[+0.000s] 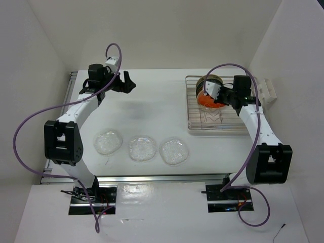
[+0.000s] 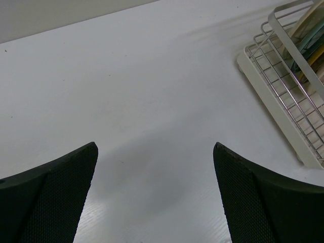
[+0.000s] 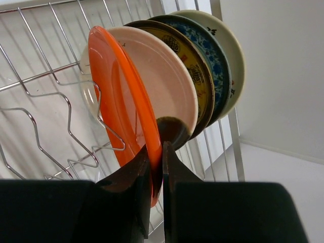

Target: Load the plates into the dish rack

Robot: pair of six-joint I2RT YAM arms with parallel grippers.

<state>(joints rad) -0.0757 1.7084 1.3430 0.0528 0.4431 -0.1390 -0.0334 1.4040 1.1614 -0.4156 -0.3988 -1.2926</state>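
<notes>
The rack [image 1: 212, 120] sits on the table [image 1: 152, 101] at its far right. Five plates stand on edge in the rack's far end, packed one behind another: the front plate [image 3: 121, 101], second plate [image 3: 169, 86], third plate [image 3: 200, 76], fourth plate [image 3: 217, 55] and back plate [image 3: 235, 55]. The right gripper [image 3: 162, 152] clamps the front plate's rim. Three more lie flat in a row on the table, nearer than the rack and to its left: the left plate [image 1: 108, 142], middle plate [image 1: 142, 148] and right plate [image 1: 174, 151], close together but apart. The left gripper [image 1: 126, 83] hangs over the table's far left, well apart from the rack.
</notes>
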